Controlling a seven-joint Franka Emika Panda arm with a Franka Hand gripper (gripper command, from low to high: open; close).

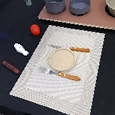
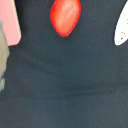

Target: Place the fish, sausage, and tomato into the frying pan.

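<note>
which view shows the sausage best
The exterior view. The sausage lies whole and unblocked on the dark table, toward the exterior view's left, below the fish and left of the placemat. The wrist view does not show it at all, only the tomato and part of the fish.

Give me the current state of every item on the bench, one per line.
tomato: on the dark table, outside the pan.
fish: lying on the table, not yet moved.
sausage: lying on the table, not yet moved.
frying pan: on the pink board, nothing visible inside.
pot: upright beside the pan.
plate: bare, on the placemat.
fork: flat beside the plate.
gripper: open, above the table.
</note>
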